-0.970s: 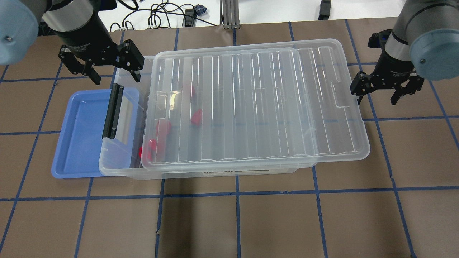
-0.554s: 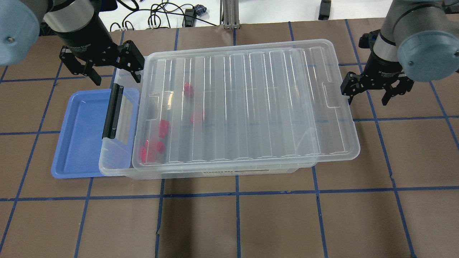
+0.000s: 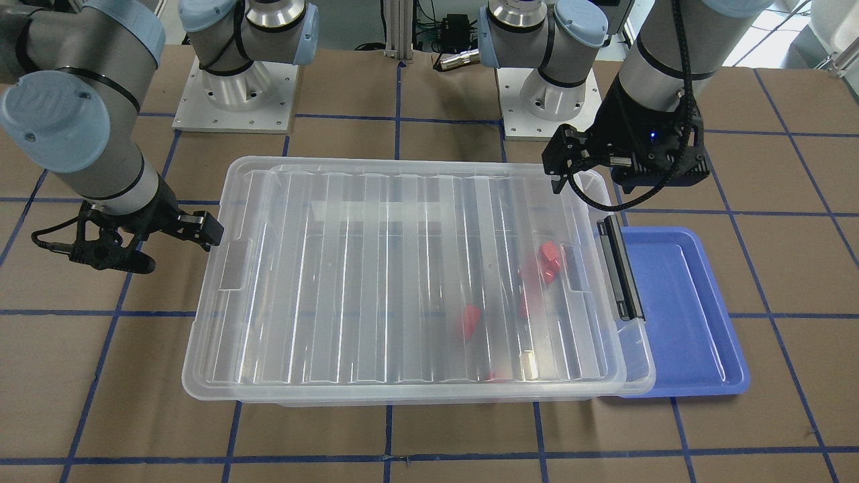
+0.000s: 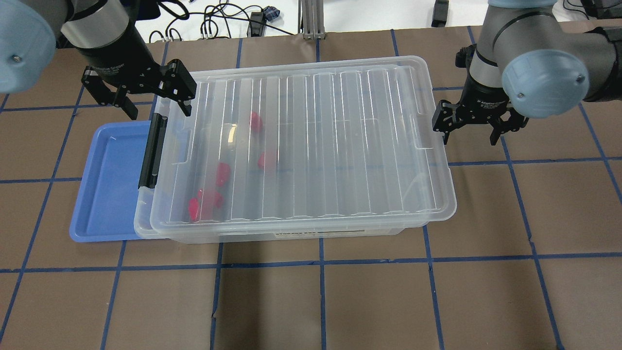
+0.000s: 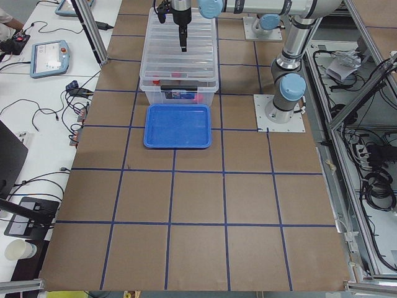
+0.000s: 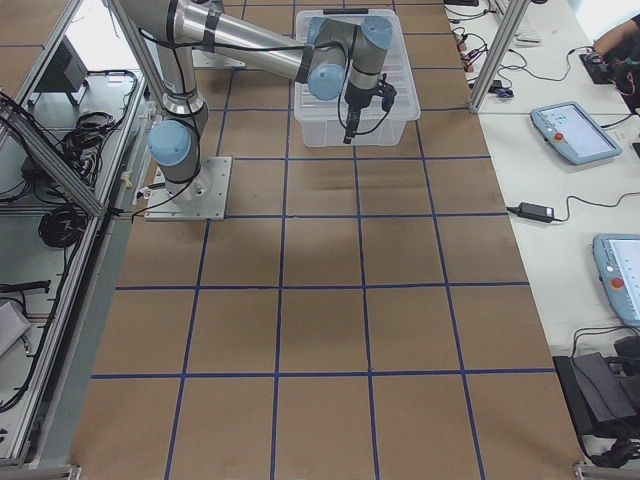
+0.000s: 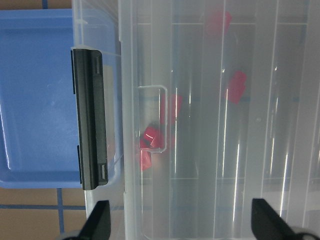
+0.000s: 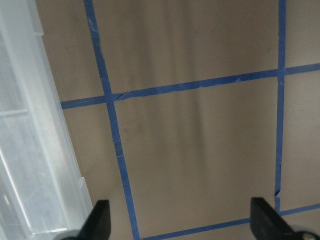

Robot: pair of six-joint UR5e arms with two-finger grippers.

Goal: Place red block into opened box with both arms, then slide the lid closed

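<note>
The clear box (image 4: 291, 235) sits mid-table, its black handle (image 4: 151, 150) at the left end. The ribbed lid (image 4: 316, 146) lies on top and covers all but a narrow strip by the handle. Several red blocks (image 4: 256, 120) (image 3: 470, 320) (image 7: 150, 135) lie inside near the handle end, seen through the lid. My left gripper (image 4: 158, 111) (image 3: 594, 184) (image 7: 182, 227) hangs open over the box's far corner by the handle, holding nothing. At the lid's right short end my right gripper (image 4: 469, 138) (image 3: 171, 251) (image 8: 181, 222) is open, one finger against the lid's edge (image 8: 30, 125).
A blue tray (image 4: 109, 184) lies beside the handle end of the box. Brown table with blue tape lines surrounds it. Cables and a metal post (image 4: 311, 19) stand at the far edge. The arm bases (image 3: 235, 87) are on the robot's side.
The lid has slid left along the box toward the handle, and my right gripper has moved left with it at its right end. The left gripper has barely moved.
</note>
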